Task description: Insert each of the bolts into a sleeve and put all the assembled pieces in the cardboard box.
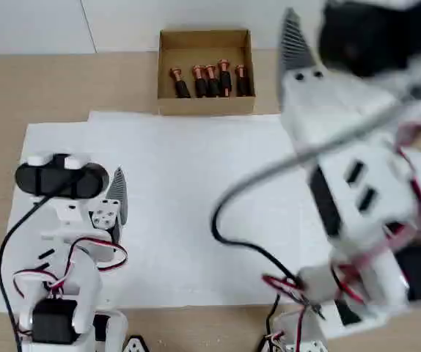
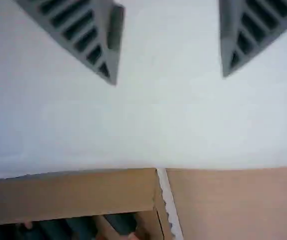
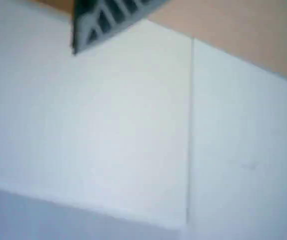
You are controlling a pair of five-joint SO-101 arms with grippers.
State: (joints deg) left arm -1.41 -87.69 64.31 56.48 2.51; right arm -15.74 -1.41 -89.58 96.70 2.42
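1. Cardboard box (image 1: 207,105) stands open-topped at the upper centre of the high view, on the wooden table (image 1: 56,81) just past the far edge of the white paper (image 1: 181,191).
2. Five assembled pieces (image 1: 209,81) lie side by side inside it, with copper-coloured ends toward the top of the frame and black sleeves below. They are too small to tell whether neighbours touch.
3. In the left wrist view the box wall crosses the lower left. The dark shapes inside it are blurred and cut off by the bottom edge, so they cannot be counted there.
4. The left gripper (image 2: 168,77) hangs over the paper with its grey ribbed fingers (image 2: 91,40) spread well apart and nothing between them. Their bases are cut off by the top edge. In the lower left of the high view, one ribbed finger shows beside the arm's white body.
5. The right gripper (image 1: 293,37) is at the upper right of the high view, just right of the box. It is smeared, and I cannot tell whether it is open or closed.
6. In the right wrist view a grey ribbed part of that gripper is cut off by the top edge, above the white panel behind the table, with a seam running down the frame. Bare wood shows at the upper right.
7. A black cable (image 1: 229,220) loops from the right arm over the paper.
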